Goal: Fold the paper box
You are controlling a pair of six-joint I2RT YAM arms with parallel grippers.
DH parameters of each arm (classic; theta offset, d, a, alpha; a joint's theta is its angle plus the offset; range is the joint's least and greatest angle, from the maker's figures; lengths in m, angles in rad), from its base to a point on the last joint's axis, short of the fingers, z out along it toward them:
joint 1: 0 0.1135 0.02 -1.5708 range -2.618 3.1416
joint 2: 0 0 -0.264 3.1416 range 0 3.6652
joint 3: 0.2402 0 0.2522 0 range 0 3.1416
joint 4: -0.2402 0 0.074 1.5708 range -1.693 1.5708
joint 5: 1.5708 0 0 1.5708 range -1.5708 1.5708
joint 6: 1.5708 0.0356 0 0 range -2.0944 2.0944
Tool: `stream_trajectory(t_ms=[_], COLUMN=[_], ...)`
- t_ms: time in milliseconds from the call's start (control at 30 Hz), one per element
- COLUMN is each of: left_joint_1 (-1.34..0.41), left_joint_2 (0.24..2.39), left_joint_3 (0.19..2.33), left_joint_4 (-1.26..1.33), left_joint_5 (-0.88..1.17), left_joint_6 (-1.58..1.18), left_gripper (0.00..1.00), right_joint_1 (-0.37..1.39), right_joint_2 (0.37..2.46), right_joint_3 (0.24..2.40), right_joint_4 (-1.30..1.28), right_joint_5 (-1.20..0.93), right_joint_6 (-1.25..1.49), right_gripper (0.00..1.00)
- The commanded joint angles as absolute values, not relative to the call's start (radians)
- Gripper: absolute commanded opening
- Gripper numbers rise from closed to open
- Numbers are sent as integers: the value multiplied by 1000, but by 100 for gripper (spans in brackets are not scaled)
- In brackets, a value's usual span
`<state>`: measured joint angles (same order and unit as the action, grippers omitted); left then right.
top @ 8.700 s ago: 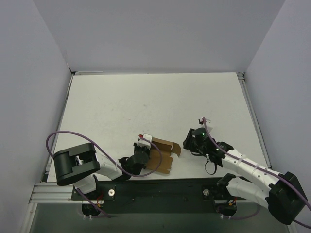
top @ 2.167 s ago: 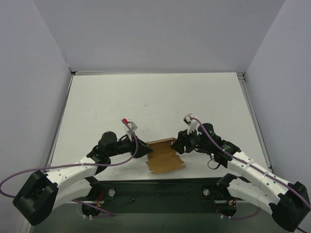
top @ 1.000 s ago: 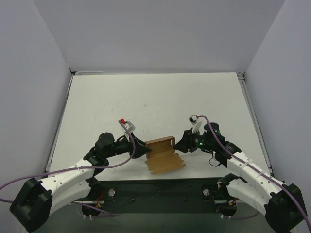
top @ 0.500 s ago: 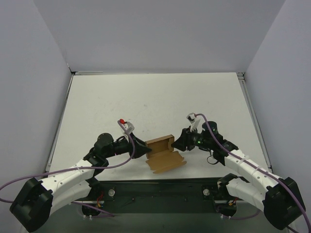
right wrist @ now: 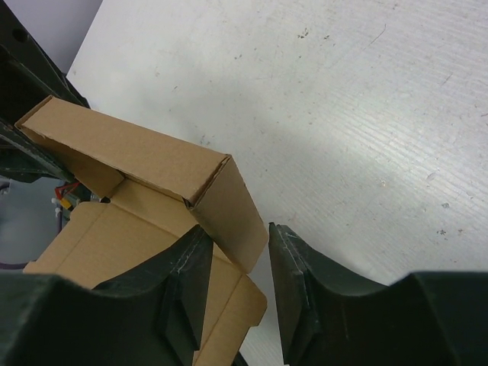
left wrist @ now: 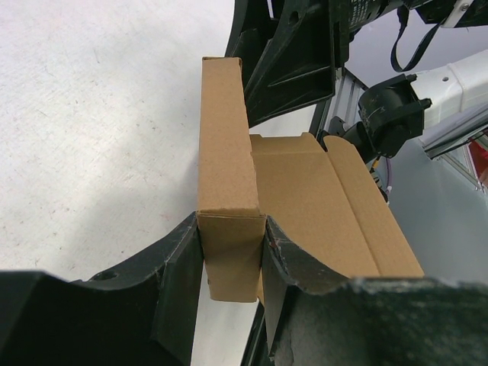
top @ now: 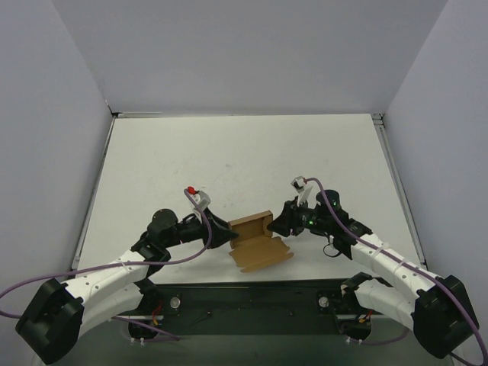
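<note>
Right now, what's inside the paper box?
Nothing seen inside: the paper box is half folded, one raised wall beside a bare flat panel. The left gripper clamps one end of the wall and the right gripper is closing on the other; the hollow under its folded top is shadowed, partly hidden.

Overhead view down on the table (top: 229, 152); two close wrist views at opposite ends of the paper box (top: 255, 248).

The left gripper holds the paper box (top: 258, 245) up above the white table near its front edge.
</note>
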<state>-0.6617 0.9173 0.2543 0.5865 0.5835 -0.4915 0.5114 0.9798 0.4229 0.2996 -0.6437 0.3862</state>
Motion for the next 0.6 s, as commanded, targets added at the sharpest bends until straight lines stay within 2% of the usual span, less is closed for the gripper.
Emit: stream_trajectory(t_ms=[0,200,400,433,567], left_joint_1=[-675,-676,-678,-678,-678], left_joint_2=[907,907,881,876,854], left_joint_3=[262,265,267,268,282], left_joint_4=[689,686,654,634,565], left_joint_5=[690,690,654,646,595], left_joint_6=[-515,-517,-505,-496,-469], left_gripper=[28,28,28,28,28], right_joint_1=[529,621,640,643,652], right_joint_2=[993,970,940,939,933], right_joint_3=[454,466,463,465,468], right_joint_4=[364,325,293,285,244], right_joint_5=[-598,-430,-341,-327,-273], right_joint_6=[344,307,301,296,287], right_gripper=[35,30,17,12,7])
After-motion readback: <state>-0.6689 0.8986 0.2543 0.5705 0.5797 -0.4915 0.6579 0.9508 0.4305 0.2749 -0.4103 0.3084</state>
